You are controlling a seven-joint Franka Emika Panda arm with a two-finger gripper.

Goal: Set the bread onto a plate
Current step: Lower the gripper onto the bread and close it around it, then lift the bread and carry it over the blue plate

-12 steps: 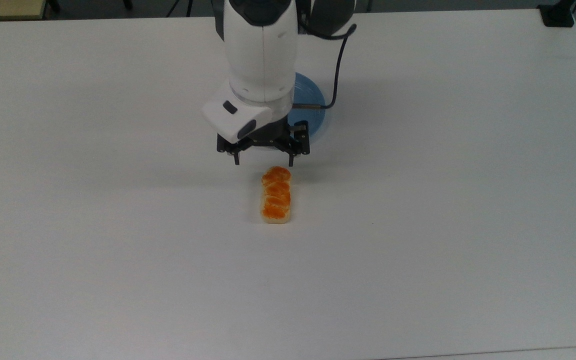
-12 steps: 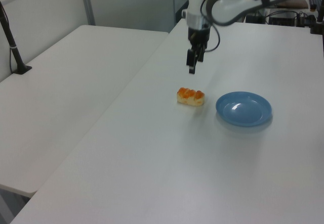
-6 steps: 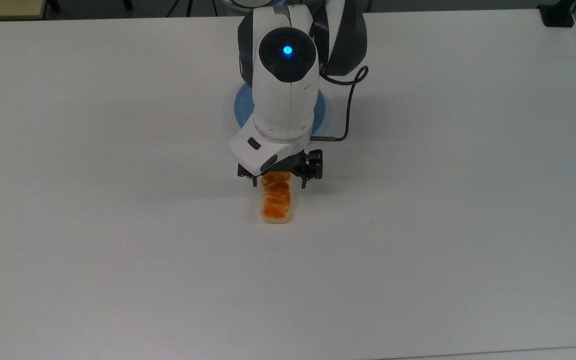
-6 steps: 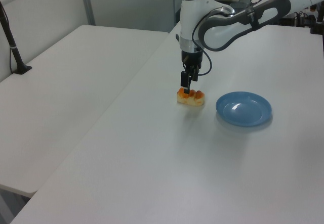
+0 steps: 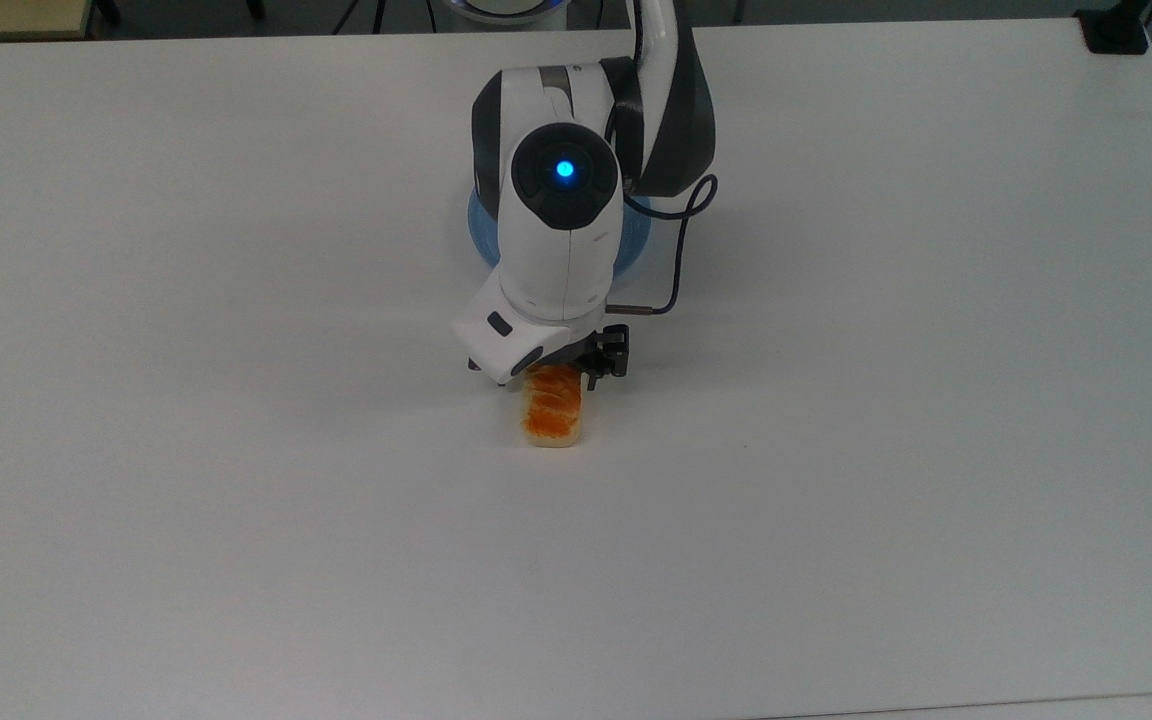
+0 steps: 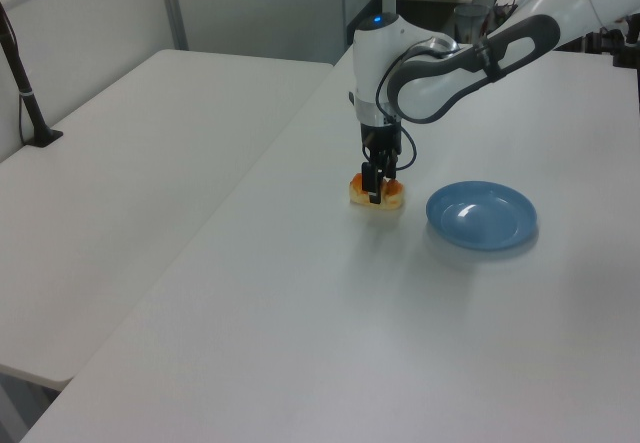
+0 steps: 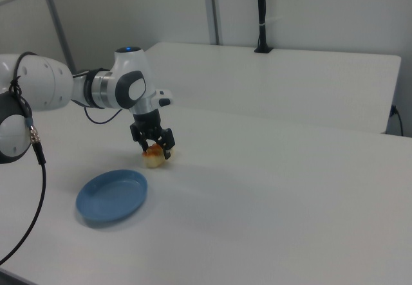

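We see the gripper [image 5: 548, 382] lowered onto the bread [image 5: 553, 412], which lies flat on the white table [image 5: 236, 500]. In the top view, the fingers straddle the loaf's 12 o'clock end, one on each long side; the 6 o'clock end remains uncovered. In the right view, the gripper [image 7: 154, 151] stands with its fingers spread wider than the loaf, one finger [image 7: 166, 148] at each side of the bread [image 7: 154, 159]. The pads do not press against the loaf but stand just off it.

In the left view, the gripper [image 6: 374, 194] points straight down over the bread [image 6: 378, 192], and the loaf rests on the table surface [image 6: 250, 313].

The plate [image 6: 481, 214] is light blue, upright and bare. In the left view it lies at 3 o'clock from the bread, near it but apart. In the top view the plate [image 5: 637, 240] lies at 12 o'clock from the loaf, mostly behind the arm's wrist [image 5: 556, 230]. In the right view the plate [image 7: 112, 195] lies at 7 o'clock from the loaf.
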